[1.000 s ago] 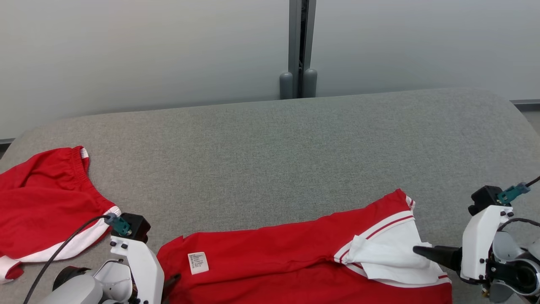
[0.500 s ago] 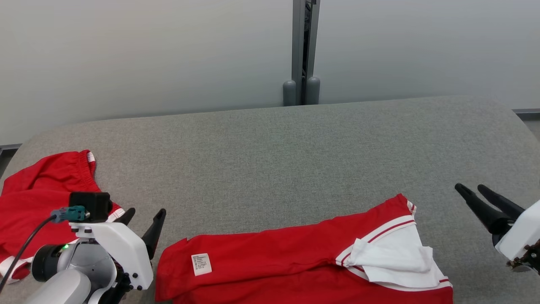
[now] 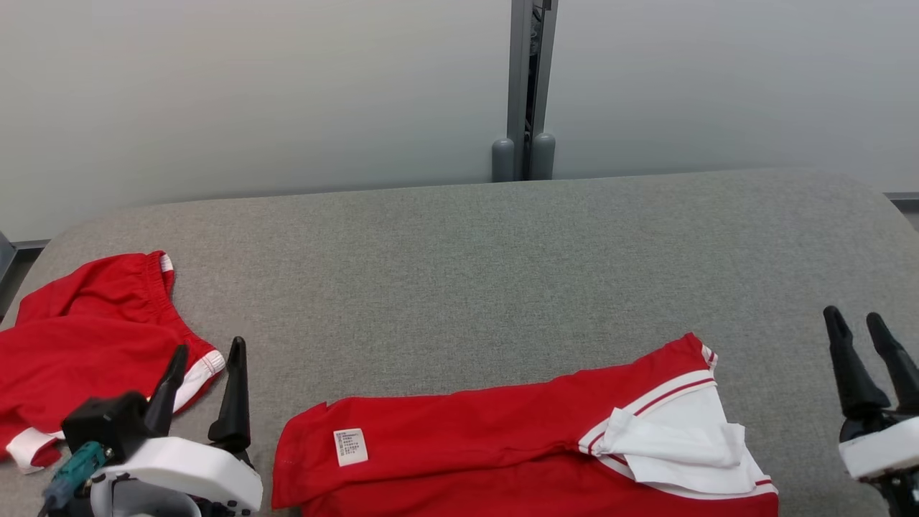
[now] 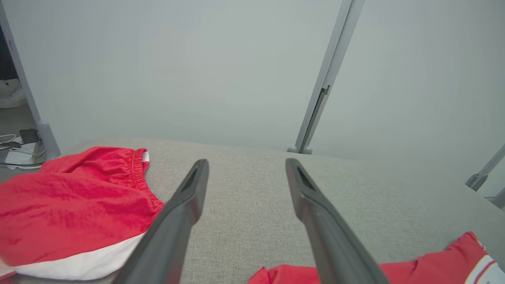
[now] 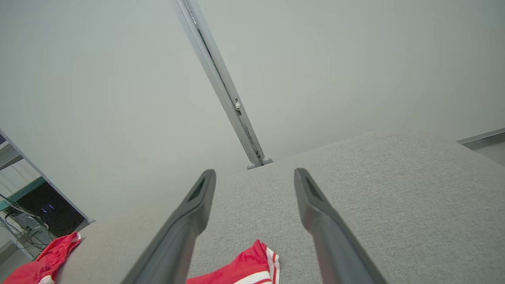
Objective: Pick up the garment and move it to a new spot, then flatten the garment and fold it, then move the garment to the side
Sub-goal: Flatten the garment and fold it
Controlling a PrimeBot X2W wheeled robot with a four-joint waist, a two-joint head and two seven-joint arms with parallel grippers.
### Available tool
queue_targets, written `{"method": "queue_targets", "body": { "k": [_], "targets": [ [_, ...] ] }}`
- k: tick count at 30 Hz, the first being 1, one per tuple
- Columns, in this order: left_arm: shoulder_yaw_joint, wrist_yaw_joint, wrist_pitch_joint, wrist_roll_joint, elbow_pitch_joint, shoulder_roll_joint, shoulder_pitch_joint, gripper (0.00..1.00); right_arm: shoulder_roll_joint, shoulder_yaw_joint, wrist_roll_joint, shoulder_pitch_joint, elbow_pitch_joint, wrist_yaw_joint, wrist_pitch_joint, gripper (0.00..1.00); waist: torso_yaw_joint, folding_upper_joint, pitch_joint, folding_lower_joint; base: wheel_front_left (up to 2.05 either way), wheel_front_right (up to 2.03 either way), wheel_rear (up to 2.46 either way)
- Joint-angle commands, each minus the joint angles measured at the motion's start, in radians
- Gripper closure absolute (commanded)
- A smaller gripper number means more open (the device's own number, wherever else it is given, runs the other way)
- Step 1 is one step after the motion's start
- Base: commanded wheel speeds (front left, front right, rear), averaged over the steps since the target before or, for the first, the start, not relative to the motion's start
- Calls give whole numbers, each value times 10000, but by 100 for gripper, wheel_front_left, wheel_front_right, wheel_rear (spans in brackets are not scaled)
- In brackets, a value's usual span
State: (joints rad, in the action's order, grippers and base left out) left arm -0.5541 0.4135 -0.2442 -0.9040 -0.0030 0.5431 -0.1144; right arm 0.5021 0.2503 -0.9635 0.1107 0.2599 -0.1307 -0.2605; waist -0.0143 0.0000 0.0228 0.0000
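Observation:
The red garment (image 3: 467, 438) with white trim lies folded along the near edge of the grey padded table (image 3: 459, 273), a white label at its left end and a white flap turned over at its right end. Its right end also appears in the left wrist view (image 4: 434, 263) and its red-and-white corner in the right wrist view (image 5: 240, 267). My left gripper (image 3: 208, 346) is open just left of the garment, clear of it, fingers wide apart (image 4: 247, 161). My right gripper (image 3: 853, 315) is open to the garment's right, holding nothing (image 5: 255, 171).
Another red garment with white trim (image 3: 86, 345) lies rumpled at the table's left end, close beside my left gripper (image 4: 79, 205). A pale wall with a grey post (image 3: 528, 86) stands behind the table. The table's edges curve down at both ends.
Both grippers have come off the folded garment's ends and turned fingers-up, the left drawing left, the right drawing right. The garment stays flat. The head camera has shifted slightly.

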Motion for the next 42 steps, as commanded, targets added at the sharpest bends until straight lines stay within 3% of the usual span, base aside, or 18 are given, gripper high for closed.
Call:
{"method": "queue_targets", "body": {
  "k": [1, 7, 16, 27, 38, 39, 40, 41, 42],
  "targets": [
    [267, -12, -146, 221, 120, -209, 302, 0, -479, -388, 526, -441, -247, -1, -54, 0, 19, 0, -21, 0, 0, 0, 0],
    [1124, -470, -211, 1213, 245, -1110, 894, 0, -1442, -945, 1865, -1266, -438, -1, 47, 0, 198, 0, -73, 0, 0, 0, 0],
    [1653, -1153, -216, 1908, 538, -1811, 949, 0, -1878, -814, 2255, -935, 805, -1, 1184, 0, 327, 0, -197, 0, 0, 0, 0],
    [1770, -1658, -205, 2167, 898, -2072, 681, 0, -2150, -300, 1716, 281, 3799, -1, 1586, 0, 866, 0, -312, 0, 0, 0, 0],
    [1762, -1753, -203, 2151, 1043, -2087, 627, 0, -2406, 344, 451, 548, 5126, -1, 2881, 0, 1367, 0, -312, 0, 0, 0, 0],
    [1780, -1769, -203, 2132, 1047, -2080, 646, 0, -2476, 412, 321, 580, 5158, -1, 2954, 25, 1379, 0, -306, 0, 0, 0, 0],
    [1788, -1781, -203, 2115, 1052, -2077, 663, 0, -2555, 475, 193, 612, 5165, -3, 3025, 89, 1385, 0, -297, 0, 0, 0, 0],
    [1785, -1777, -203, 2114, 1057, -2095, 681, 0, -2581, 532, 89, 635, 5224, -3, 3136, 100, 1391, 0, -284, 0, 0, 0, 0],
    [1779, -1768, -204, 2115, 1064, -2116, 693, 0, -2580, 610, 28, 667, 5275, -3, 3252, 100, 1394, 0, -269, 0, 0, 0, 0]
  ]
}}
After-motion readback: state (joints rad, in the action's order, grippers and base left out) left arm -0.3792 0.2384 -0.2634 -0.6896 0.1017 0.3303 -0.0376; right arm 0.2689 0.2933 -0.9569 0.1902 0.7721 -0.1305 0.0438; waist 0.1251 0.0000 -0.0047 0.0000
